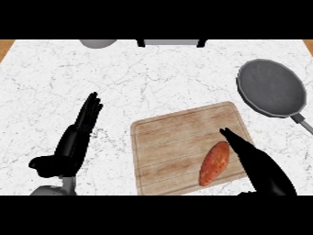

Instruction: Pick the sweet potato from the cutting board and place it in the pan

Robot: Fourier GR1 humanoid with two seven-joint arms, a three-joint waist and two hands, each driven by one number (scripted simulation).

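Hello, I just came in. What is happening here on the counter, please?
The robot's right hand, fingers straight, is beside the sweet potato, which lies on the cutting board and is not yet picked up. The pan waits further back on the right, with nothing in it. The left hand rests open at the left.

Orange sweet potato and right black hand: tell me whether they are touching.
Cannot tell. In the head view the right black hand, fingers straight, lies right alongside the orange sweet potato on the wooden cutting board; no clear gap or contact shows.

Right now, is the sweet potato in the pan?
No, the sweet potato lies on the cutting board; the pan holds nothing.
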